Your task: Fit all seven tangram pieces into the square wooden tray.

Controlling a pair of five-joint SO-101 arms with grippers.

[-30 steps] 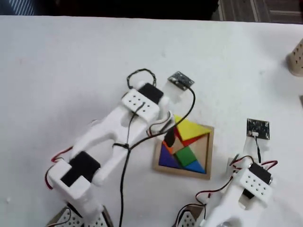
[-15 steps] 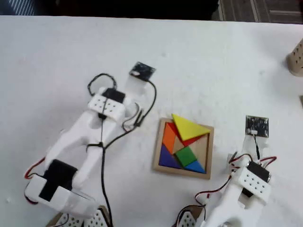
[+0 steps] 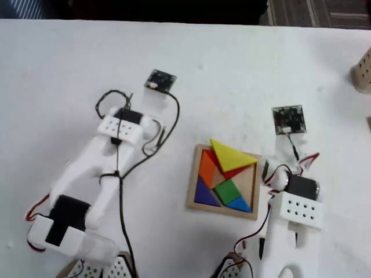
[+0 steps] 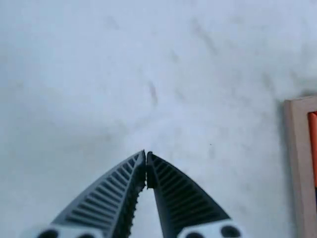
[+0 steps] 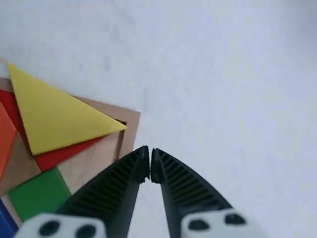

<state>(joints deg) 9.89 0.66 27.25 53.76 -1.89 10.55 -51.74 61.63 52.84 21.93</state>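
Note:
The square wooden tray [image 3: 193,200] lies at mid-table and holds orange [image 3: 207,168], red [image 3: 233,172], green [image 3: 227,190], purple [image 3: 204,195] and blue [image 3: 239,203] pieces. A yellow triangle [image 3: 232,155] lies tilted over the red piece, its corners reaching onto the far rim. My left gripper [image 3: 162,135] is shut and empty over bare table left of the tray; its tips [image 4: 146,157] meet, with the tray rim [image 4: 296,163] off to the side. My right gripper [image 5: 149,153] is shut and empty just outside the tray's corner [image 5: 130,130], near the yellow triangle [image 5: 54,116].
White tabletop surrounds the tray on all sides. A perforated wooden object [image 3: 363,72] stands at the right edge. Both arm bases sit at the near edge, with cables [image 3: 122,191] trailing along the left arm.
The left arm has drawn back from over the tray to the left. The right arm has swung forward, up to the tray's right side. The pieces have not moved.

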